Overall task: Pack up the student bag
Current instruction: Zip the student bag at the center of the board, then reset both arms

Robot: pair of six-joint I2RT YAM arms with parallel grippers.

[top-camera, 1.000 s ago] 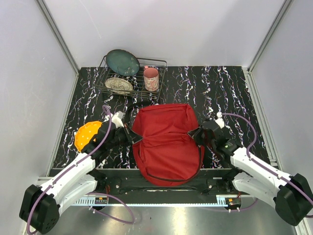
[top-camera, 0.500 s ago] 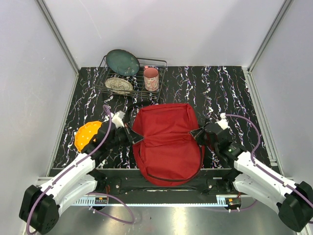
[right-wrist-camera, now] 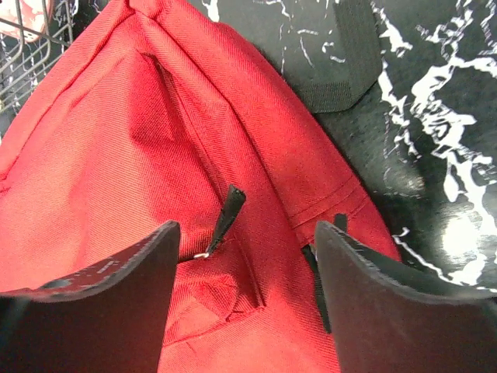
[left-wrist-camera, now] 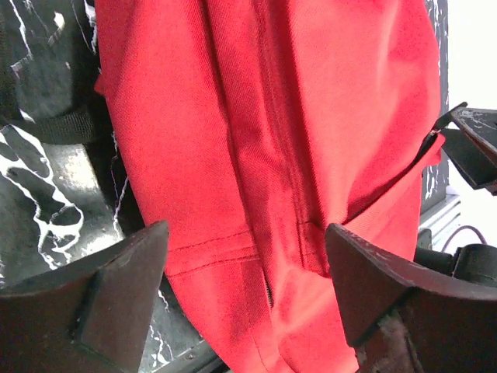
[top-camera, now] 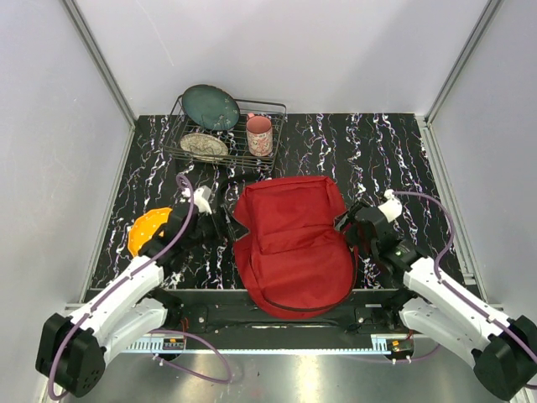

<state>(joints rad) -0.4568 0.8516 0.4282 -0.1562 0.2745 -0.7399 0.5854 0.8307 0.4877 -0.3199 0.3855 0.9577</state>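
The student bag (top-camera: 289,243), a large dark-red backpack, lies flat in the middle of the table with its front pocket up. My left gripper (top-camera: 230,227) sits at the bag's left edge. In the left wrist view it (left-wrist-camera: 245,276) stands open, with red fabric (left-wrist-camera: 256,140) and a seam below the wide gap. At the bag's right edge is my right gripper (top-camera: 346,225), also open (right-wrist-camera: 245,272). A black zip pull (right-wrist-camera: 227,214) rises from the fabric between its fingers, touching neither.
A wire dish rack (top-camera: 228,159) at the back holds a green plate (top-camera: 211,107), a patterned plate (top-camera: 204,145) and a pink mug (top-camera: 259,134). An orange round object (top-camera: 148,231) lies left of my left arm. A black strap (right-wrist-camera: 342,54) lies on the marbled table.
Both grippers were shut on the bag's side edges and have now opened and let go. The bag has shifted a little to the right and settled flatter.
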